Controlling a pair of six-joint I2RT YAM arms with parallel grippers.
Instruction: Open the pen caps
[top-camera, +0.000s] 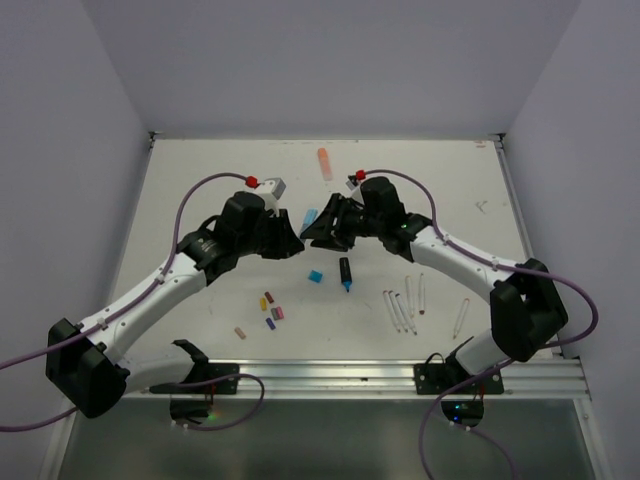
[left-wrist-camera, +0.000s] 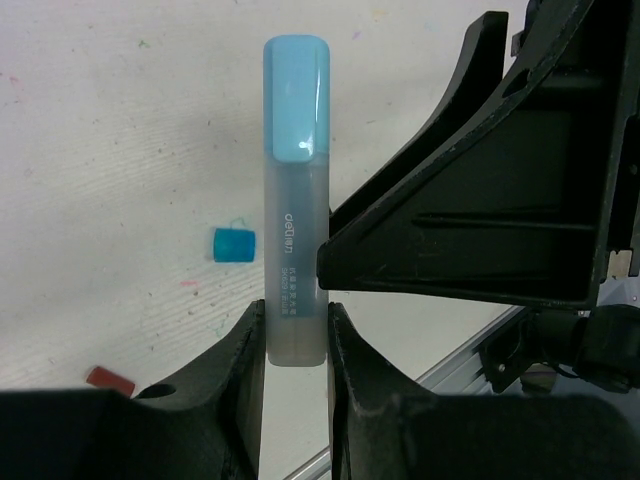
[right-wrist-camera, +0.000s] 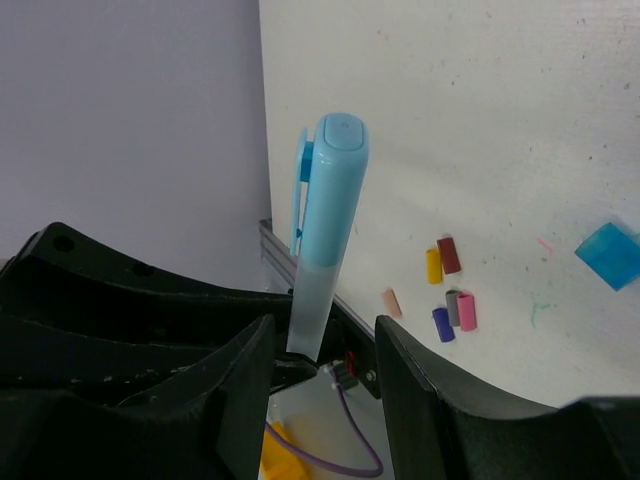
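Clamped in my left jaws is a frosted highlighter (left-wrist-camera: 294, 300), its pale blue cap (left-wrist-camera: 297, 95) on, upright at frame centre. My right jaws straddle it, spread, not closed. My left arm (top-camera: 150, 290) and right arm (top-camera: 460, 255) bow inward, wrists meeting mid-worktop (top-camera: 200, 180). Beyond, at left, lies a loose blue cap (left-wrist-camera: 233, 244).

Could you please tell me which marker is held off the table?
The light blue marker, clamped in the left gripper; the black marker and orange marker lie flat.
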